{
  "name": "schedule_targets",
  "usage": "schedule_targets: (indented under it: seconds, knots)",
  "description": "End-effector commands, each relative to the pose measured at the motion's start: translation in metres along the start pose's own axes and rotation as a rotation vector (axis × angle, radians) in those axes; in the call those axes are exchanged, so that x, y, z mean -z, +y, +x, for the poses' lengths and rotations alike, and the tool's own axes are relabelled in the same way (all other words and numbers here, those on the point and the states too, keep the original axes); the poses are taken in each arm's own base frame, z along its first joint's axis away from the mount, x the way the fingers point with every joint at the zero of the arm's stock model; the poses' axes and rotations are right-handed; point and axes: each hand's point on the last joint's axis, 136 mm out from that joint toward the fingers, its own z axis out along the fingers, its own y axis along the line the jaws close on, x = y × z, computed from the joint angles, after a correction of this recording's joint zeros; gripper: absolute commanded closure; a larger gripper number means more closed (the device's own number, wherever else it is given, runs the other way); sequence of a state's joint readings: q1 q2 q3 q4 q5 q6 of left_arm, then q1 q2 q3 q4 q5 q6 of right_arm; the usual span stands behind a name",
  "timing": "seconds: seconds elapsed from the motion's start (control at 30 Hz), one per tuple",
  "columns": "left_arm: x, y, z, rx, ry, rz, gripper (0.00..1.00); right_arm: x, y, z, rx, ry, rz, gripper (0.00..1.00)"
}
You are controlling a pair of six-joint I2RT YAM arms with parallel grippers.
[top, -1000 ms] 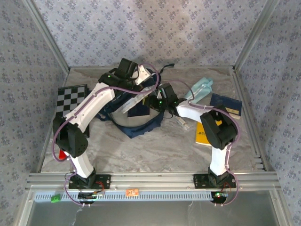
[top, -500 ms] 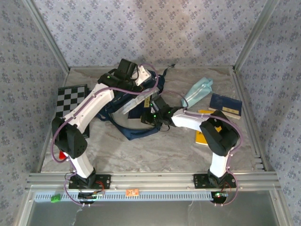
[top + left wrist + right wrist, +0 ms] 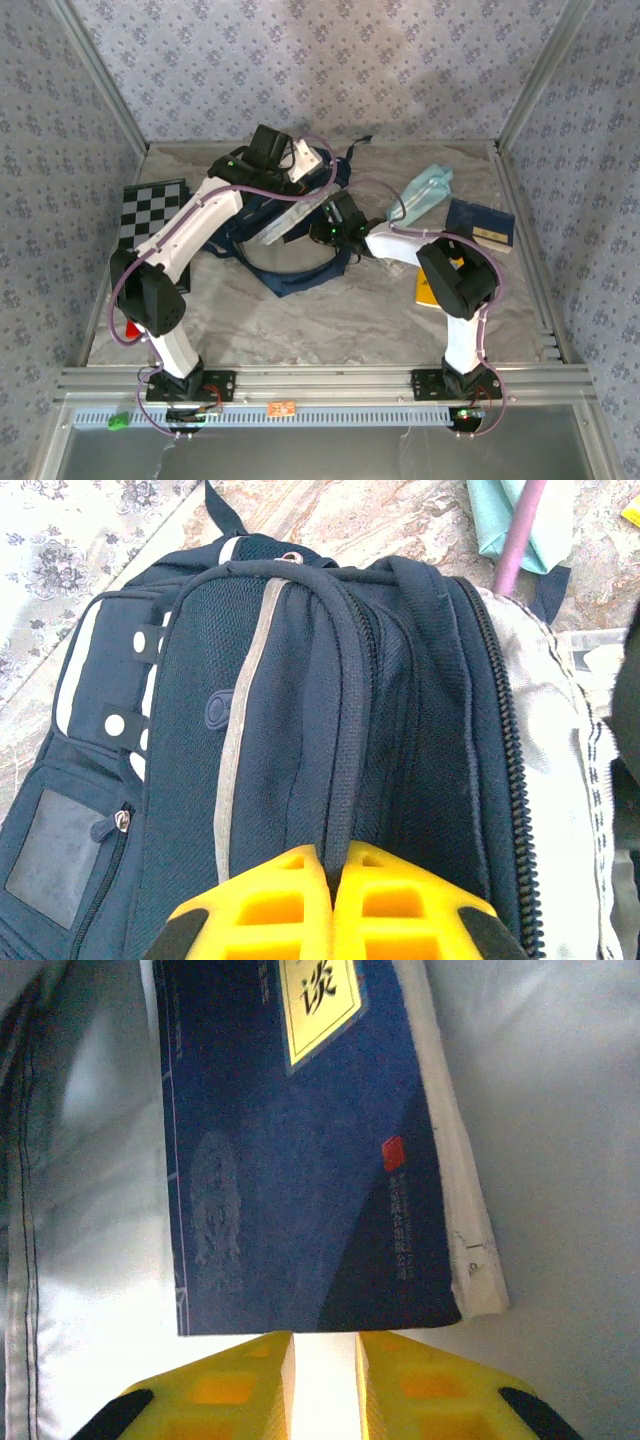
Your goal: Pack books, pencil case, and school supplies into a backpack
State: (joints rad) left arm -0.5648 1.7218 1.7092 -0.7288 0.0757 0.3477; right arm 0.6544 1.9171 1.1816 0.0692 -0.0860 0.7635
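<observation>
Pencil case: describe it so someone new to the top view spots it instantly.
Find the big navy backpack. Right of it, toward the back, lies the pencil case, with a navy book and a yellow book nearby. It alone is a soft mint-teal pouch; those neighbours are flat rectangles.

Not much can be read here tbh. On the book [image 3: 300,1160] in the right wrist view, one big Chinese character, looks like 谈, is printed on a yellow label [image 3: 322,1005]. A small red stamp [image 3: 394,1153] and tiny print under it can't be made out.
</observation>
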Motion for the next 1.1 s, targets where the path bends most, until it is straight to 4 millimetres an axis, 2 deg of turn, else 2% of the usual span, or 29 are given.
schedule_targets:
  seconds: [0.0, 0.13, 0.23, 0.33, 0.4, 0.53, 0.7, 0.83, 0.9, 1.0, 1.07]
  knots:
    - [0.037, 0.001, -0.047, -0.035, -0.181, -0.008, 1.0, -0.009, 0.017, -0.031, 0.049, -0.089, -0.036, 0.77]
    - [0.034, 0.003, -0.047, -0.033, -0.175, -0.014, 1.0, -0.022, 0.031, -0.031, 0.066, -0.084, -0.096, 0.75]
    - [0.032, 0.005, -0.044, -0.033, -0.163, -0.026, 1.0, -0.019, 0.029, -0.032, 0.074, -0.078, -0.082, 0.74]
    - [0.03, 0.008, -0.039, -0.034, -0.141, -0.044, 1.0, 0.007, 0.031, -0.025, 0.112, -0.088, -0.089, 0.69]
    - [0.029, 0.009, -0.035, -0.031, -0.131, -0.053, 1.0, 0.028, 0.024, -0.012, 0.116, -0.077, -0.087, 0.66]
    - [0.022, 0.007, -0.024, 0.0, -0.118, -0.053, 1.0, 0.078, 0.009, -0.004, 0.095, -0.078, -0.08, 0.62]
    - [0.004, -0.003, 0.006, 0.062, -0.059, -0.029, 1.0, 0.134, -0.029, 0.001, 0.088, -0.083, 0.042, 0.58]
    - [-0.008, -0.01, 0.035, 0.097, 0.009, -0.023, 1.0, 0.179, -0.076, 0.001, -0.005, -0.053, 0.172, 0.52]
    - [-0.008, -0.014, 0.046, 0.114, 0.037, -0.011, 1.0, 0.196, -0.091, 0.006, -0.067, -0.038, 0.179, 0.47]
    - [-0.007, -0.024, 0.059, 0.132, 0.066, 0.026, 1.0, 0.219, -0.124, 0.01, -0.165, -0.017, 0.238, 0.41]
    - [-0.006, -0.029, 0.062, 0.159, 0.072, 0.035, 1.0, 0.231, -0.143, 0.013, -0.236, -0.007, 0.268, 0.38]
